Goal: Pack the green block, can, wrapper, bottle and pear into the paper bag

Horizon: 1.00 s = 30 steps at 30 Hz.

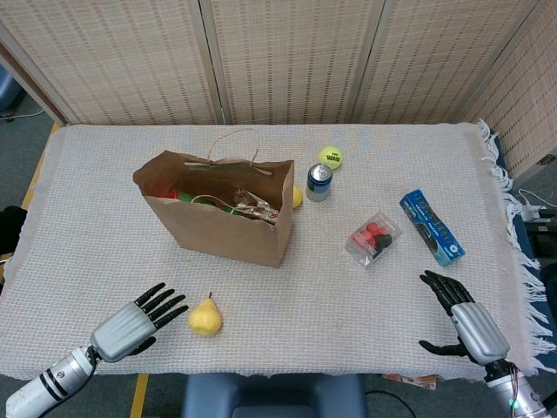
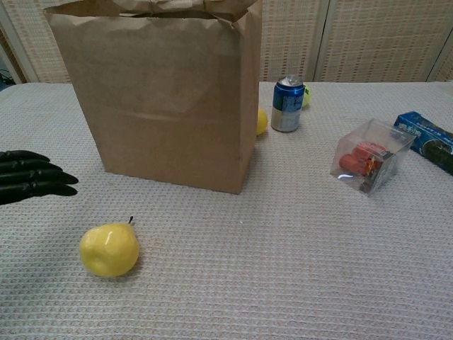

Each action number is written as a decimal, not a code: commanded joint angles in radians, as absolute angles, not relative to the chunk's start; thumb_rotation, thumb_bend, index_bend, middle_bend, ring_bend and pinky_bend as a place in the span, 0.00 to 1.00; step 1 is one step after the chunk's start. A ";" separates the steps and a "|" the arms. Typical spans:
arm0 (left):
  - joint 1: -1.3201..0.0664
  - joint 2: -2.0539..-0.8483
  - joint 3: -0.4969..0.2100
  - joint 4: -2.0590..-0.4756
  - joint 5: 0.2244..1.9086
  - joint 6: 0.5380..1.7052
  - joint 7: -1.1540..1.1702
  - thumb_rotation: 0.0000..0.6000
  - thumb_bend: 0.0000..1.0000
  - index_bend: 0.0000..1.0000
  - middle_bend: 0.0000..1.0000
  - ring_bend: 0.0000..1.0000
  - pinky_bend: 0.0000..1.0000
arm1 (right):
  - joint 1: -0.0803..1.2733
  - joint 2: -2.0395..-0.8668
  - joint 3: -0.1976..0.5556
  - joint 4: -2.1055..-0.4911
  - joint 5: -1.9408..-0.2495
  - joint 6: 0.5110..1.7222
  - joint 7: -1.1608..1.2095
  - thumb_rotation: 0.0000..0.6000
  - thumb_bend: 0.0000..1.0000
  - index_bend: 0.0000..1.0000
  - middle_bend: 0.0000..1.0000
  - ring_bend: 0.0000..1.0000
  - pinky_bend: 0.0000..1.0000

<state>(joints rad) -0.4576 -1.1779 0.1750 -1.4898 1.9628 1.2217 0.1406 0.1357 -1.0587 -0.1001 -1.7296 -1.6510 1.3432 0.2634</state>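
Left hand [image 1: 130,323]: my fingers spread, empty, beside the pear [image 1: 204,317]
Right hand [image 1: 461,318]: fingers apart, holding nothing
Paper bag [image 1: 218,225]: upright

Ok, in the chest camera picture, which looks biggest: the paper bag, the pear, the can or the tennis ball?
1. paper bag, by far.
2. pear and can look about alike; the pear sits nearer the camera, so I won't rank them.
3. tennis ball, mostly hidden behind the can.
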 commanded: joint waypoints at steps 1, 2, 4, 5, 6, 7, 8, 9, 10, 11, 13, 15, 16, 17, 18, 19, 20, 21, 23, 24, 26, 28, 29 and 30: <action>-0.474 -1.203 0.187 -1.475 1.975 1.196 0.154 1.00 0.35 0.00 0.00 0.00 0.04 | 0.136 -1.058 -0.101 -1.730 -1.652 1.344 0.265 1.00 0.01 0.00 0.00 0.00 0.06; -0.475 -1.206 0.187 -1.474 1.976 1.194 0.155 1.00 0.35 0.00 0.00 0.00 0.04 | 0.136 -1.058 -0.101 -1.730 -1.653 1.344 0.265 1.00 0.01 0.00 0.00 0.00 0.06; -0.478 -1.214 0.187 -1.471 1.977 1.189 0.158 1.00 0.35 0.00 0.00 0.00 0.04 | 0.136 -1.058 -0.101 -1.730 -1.653 1.344 0.267 1.00 0.01 0.00 0.00 0.00 0.06; -0.482 -1.225 0.185 -1.466 1.978 1.182 0.162 1.00 0.35 0.00 0.00 0.00 0.04 | 0.136 -1.057 -0.101 -1.730 -1.654 1.344 0.268 1.00 0.01 0.00 0.00 0.00 0.06; -0.486 -1.237 0.183 -1.462 1.971 1.172 0.163 1.00 0.35 0.00 0.00 0.00 0.04 | 0.137 -1.057 -0.101 -1.730 -1.655 1.344 0.270 1.00 0.01 0.00 0.00 0.00 0.06; -0.490 -1.256 0.178 -1.463 1.951 1.147 0.154 1.00 0.35 0.00 0.00 0.00 0.04 | 0.137 -1.056 -0.101 -1.730 -1.656 1.344 0.270 1.00 0.01 0.00 0.00 0.00 0.06; -0.495 -1.273 0.171 -1.465 1.930 1.124 0.153 1.00 0.35 0.00 0.00 0.00 0.04 | 0.136 -1.056 -0.101 -1.730 -1.656 1.345 0.272 1.00 0.01 0.00 0.00 0.00 0.06; -0.498 -1.286 0.166 -1.467 1.919 1.110 0.160 1.00 0.35 0.00 0.00 0.00 0.04 | 0.136 -1.055 -0.101 -1.731 -1.656 1.346 0.273 1.00 0.01 0.00 0.00 0.00 0.06; -0.500 -1.292 0.164 -1.468 1.914 1.105 0.167 1.00 0.35 0.00 0.00 0.00 0.04 | 0.136 -1.055 -0.101 -1.731 -1.655 1.346 0.274 1.00 0.01 0.00 0.00 0.00 0.06; -0.501 -1.301 0.162 -1.469 1.910 1.100 0.175 1.00 0.35 0.00 0.00 0.00 0.04 | 0.136 -1.055 -0.100 -1.731 -1.655 1.346 0.274 1.00 0.01 0.00 0.00 0.00 0.06; -0.503 -1.314 0.161 -1.471 1.902 1.093 0.182 1.00 0.35 0.00 0.00 0.00 0.04 | 0.136 -1.055 -0.101 -1.730 -1.656 1.346 0.275 1.00 0.01 0.00 0.00 0.00 0.06; -0.505 -1.330 0.159 -1.471 1.891 1.081 0.190 1.00 0.35 0.00 0.00 0.00 0.04 | 0.137 -1.055 -0.101 -1.731 -1.656 1.344 0.273 1.00 0.01 0.00 0.00 0.00 0.06; -0.507 -1.337 0.158 -1.469 1.889 1.076 0.195 1.00 0.35 0.00 0.00 0.00 0.04 | 0.137 -1.056 -0.101 -1.731 -1.656 1.344 0.273 1.00 0.01 0.00 0.00 0.00 0.06; -0.509 -1.345 0.157 -1.466 1.887 1.073 0.200 1.00 0.35 0.00 0.00 0.00 0.04 | 0.137 -1.055 -0.101 -1.731 -1.656 1.344 0.272 1.00 0.01 0.00 0.00 0.00 0.06; -0.512 -1.355 0.155 -1.461 1.885 1.070 0.203 1.00 0.35 0.00 0.00 0.00 0.04 | 0.136 -1.055 -0.101 -1.731 -1.656 1.344 0.272 1.00 0.01 0.00 0.00 0.00 0.06; -0.515 -1.361 0.153 -1.457 1.881 1.068 0.204 1.00 0.35 0.00 0.00 0.00 0.04 | 0.136 -1.055 -0.101 -1.731 -1.655 1.344 0.272 1.00 0.01 0.00 0.00 0.00 0.06; -0.517 -1.367 0.150 -1.455 1.878 1.067 0.203 1.00 0.35 0.00 0.00 0.00 0.04 | 0.136 -1.055 -0.101 -1.731 -1.655 1.345 0.272 1.00 0.01 0.00 0.00 0.00 0.06; -0.519 -1.374 0.145 -1.453 1.872 1.068 0.200 1.00 0.35 0.00 0.00 0.00 0.04 | 0.136 -1.055 -0.101 -1.731 -1.655 1.345 0.273 1.00 0.01 0.00 0.00 0.00 0.06; -0.524 -1.379 0.134 -1.455 1.866 1.076 0.196 1.00 0.35 0.00 0.00 0.00 0.04 | 0.136 -1.055 -0.100 -1.732 -1.654 1.346 0.273 1.00 0.01 0.00 0.00 0.00 0.06; -0.527 -1.381 0.126 -1.457 1.861 1.082 0.194 1.00 0.35 0.00 0.00 0.00 0.04 | 0.136 -1.055 -0.100 -1.732 -1.654 1.345 0.273 1.00 0.01 0.00 0.00 0.00 0.06; -0.532 -1.381 0.116 -1.466 1.849 1.086 0.186 1.00 0.35 0.00 0.00 0.00 0.04 | 0.136 -1.055 -0.100 -1.733 -1.653 1.344 0.274 1.00 0.01 0.00 0.00 0.00 0.06; -0.538 -1.381 0.109 -1.481 1.831 1.076 0.180 1.00 0.35 0.00 0.00 0.00 0.04 | 0.137 -1.054 -0.101 -1.734 -1.654 1.343 0.275 1.00 0.01 0.00 0.00 0.00 0.06; -0.540 -1.381 0.109 -1.484 1.829 1.073 0.181 1.00 0.35 0.00 0.00 0.00 0.04 | 0.137 -1.054 -0.101 -1.734 -1.654 1.343 0.275 1.00 0.01 0.00 0.00 0.00 0.06; -0.544 -1.383 0.111 -1.485 1.828 1.066 0.185 1.00 0.35 0.00 0.00 0.00 0.04 | 0.137 -1.053 -0.101 -1.734 -1.655 1.344 0.276 1.00 0.01 0.00 0.00 0.00 0.06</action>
<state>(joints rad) -0.5396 -1.3814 0.1116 -1.4818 1.8307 1.0721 0.1829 0.1365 -1.0532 -0.1006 -1.7340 -1.6547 1.3440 0.2759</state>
